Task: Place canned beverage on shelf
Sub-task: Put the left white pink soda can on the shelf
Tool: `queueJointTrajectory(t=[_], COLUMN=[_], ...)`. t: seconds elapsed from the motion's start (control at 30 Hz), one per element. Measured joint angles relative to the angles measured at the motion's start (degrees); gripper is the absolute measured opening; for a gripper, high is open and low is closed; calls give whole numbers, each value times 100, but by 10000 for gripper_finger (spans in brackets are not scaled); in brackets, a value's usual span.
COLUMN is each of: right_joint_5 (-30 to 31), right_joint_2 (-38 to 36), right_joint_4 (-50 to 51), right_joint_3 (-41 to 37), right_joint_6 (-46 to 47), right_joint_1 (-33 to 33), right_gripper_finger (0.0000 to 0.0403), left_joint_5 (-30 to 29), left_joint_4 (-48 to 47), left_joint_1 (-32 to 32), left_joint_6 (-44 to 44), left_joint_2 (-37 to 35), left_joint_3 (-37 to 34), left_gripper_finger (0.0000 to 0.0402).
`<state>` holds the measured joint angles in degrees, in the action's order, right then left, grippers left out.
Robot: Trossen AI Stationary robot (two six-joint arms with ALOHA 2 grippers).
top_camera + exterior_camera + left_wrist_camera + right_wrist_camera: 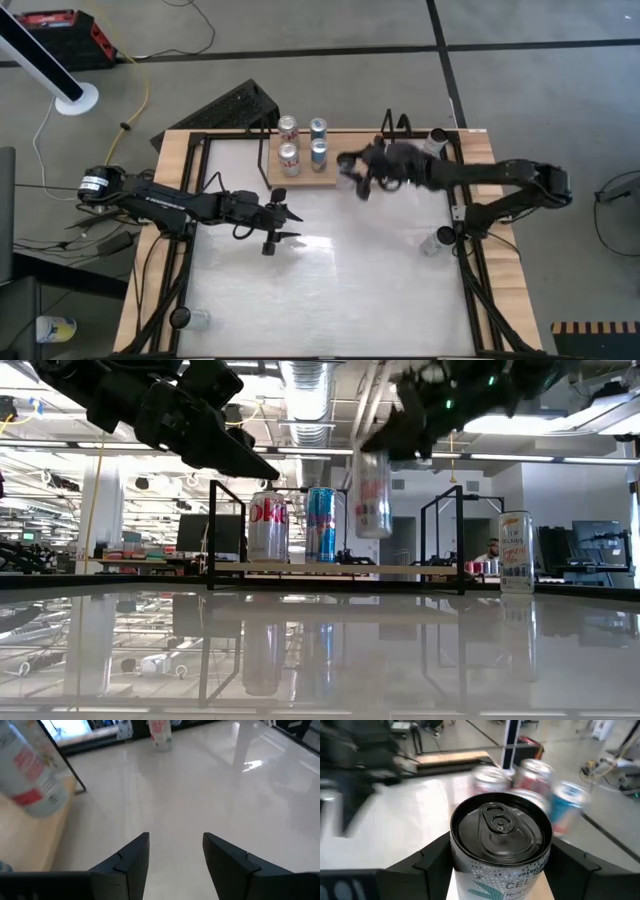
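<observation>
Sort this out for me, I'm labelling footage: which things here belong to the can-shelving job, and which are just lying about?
Job:
- held can, lifted off the table in the right claw
- shelf, four cans already on it
- tall can and clear can on the table, possibly next

Lying about:
- left claw, open, empty, waiting mid-table
- black rack on the floor
- person in the background

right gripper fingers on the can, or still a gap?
Touching. In the right wrist view both fingers press the sides of the can; the low view shows it hanging off the table under the right gripper.
</observation>
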<state>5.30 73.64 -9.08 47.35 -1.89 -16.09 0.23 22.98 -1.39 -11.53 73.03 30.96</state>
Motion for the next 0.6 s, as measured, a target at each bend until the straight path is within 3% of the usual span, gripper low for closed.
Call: queueJointTrajectory(t=[0.17,0.3,0.6], right_joint_5=[-1318,-2444,-3195], right_joint_2=[307,739,1726], right_joint_4=[-258,-1025,-1394], right_joint_3=[-7,14,475], right_joint_6=[-309,-361,-634], right_joint_1=[-1263,-2015,-2861], right_gripper_finger=[277,277,277], left_joint_5=[0,0,167], left_joint_4=[84,34,-524], left_joint_1=[228,452,400], left_joint_6=[-276,-160,451], left_joint_2=[-88,-310,-905], left_joint_3=[1,3,2], left_gripper_finger=[169,169,169])
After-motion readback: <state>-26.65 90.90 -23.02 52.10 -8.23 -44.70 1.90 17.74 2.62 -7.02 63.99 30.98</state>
